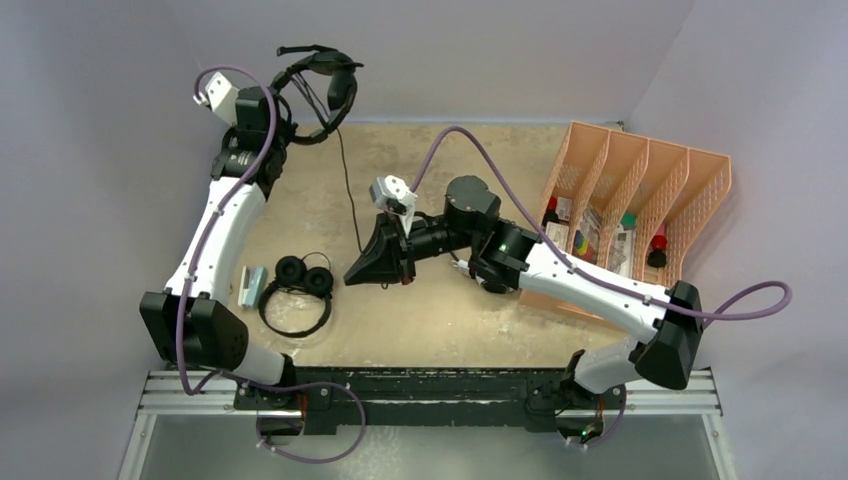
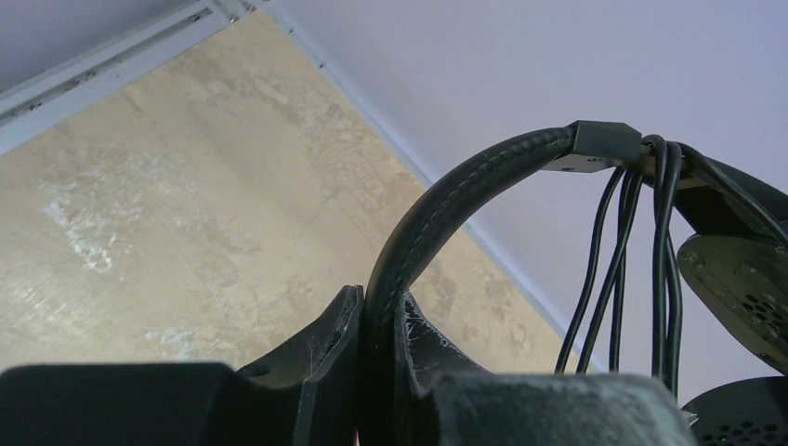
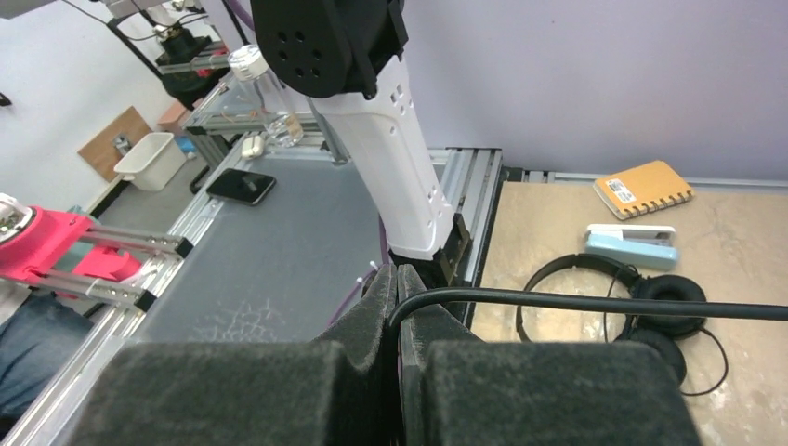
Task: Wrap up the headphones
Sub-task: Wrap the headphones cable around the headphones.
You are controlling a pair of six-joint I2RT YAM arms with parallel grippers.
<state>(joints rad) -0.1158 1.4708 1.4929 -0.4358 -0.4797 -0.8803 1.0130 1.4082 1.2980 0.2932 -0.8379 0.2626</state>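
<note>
A larger black pair of headphones (image 1: pixel 318 88) hangs high at the back left, and my left gripper (image 1: pixel 268 108) is shut on its headband (image 2: pixel 446 218). In the left wrist view my left gripper (image 2: pixel 381 302) pinches the band, loops of cable (image 2: pixel 632 251) hang beside one ear cup (image 2: pixel 743 279). The thin black cable (image 1: pixel 348 185) drops to my right gripper (image 1: pixel 365 265) at mid-table. The right wrist view shows that gripper (image 3: pixel 398 279) shut on the cable (image 3: pixel 595 304). A small round-padded pair of headphones (image 1: pixel 300 285) lies flat at the near left.
A light blue stapler (image 1: pixel 252 285) lies just left of the small pair, and an orange notebook (image 3: pixel 644 189) lies beyond the stapler (image 3: pixel 630 246). An orange slotted organiser (image 1: pixel 640 205) with small items stands on the right.
</note>
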